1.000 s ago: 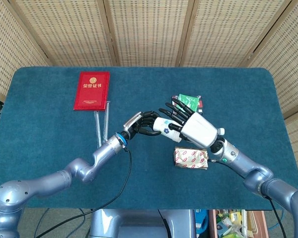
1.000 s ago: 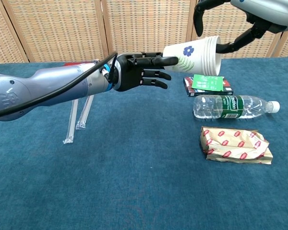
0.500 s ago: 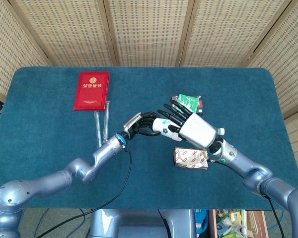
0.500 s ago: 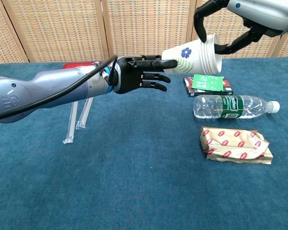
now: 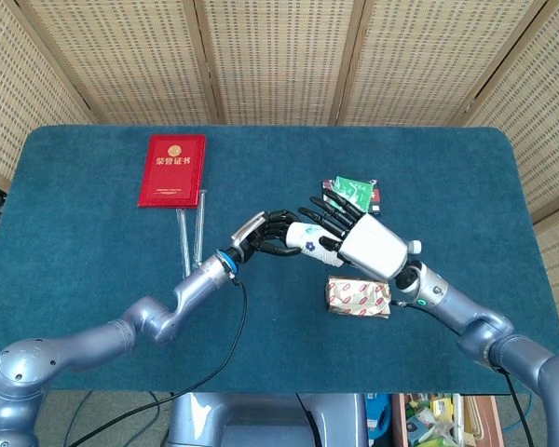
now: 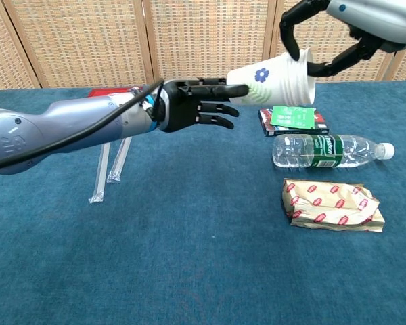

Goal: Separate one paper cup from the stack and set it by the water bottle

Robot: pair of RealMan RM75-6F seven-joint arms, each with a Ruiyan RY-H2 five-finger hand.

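A stack of white paper cups (image 6: 276,76) with a blue flower print lies on its side in the air, narrow end pointing left. My right hand (image 6: 345,30) grips it around the rim end from above. My left hand (image 6: 193,106) reaches in from the left with fingers stretched out and apart. Its thumb and fingers hold the stack's narrow end between them. In the head view the cup stack (image 5: 307,236) shows between my left hand (image 5: 265,233) and my right hand (image 5: 359,240). The water bottle (image 6: 331,150) lies flat on the table below the stack.
A red booklet (image 5: 172,169) lies at the back left, with two wrapped straws (image 5: 192,237) in front of it. A green and red box (image 6: 291,118) sits behind the bottle, and a red-patterned snack pack (image 6: 331,205) lies in front of it.
My right hand has barely moved the cup stack. My left hand has stayed almost still at the narrow end.
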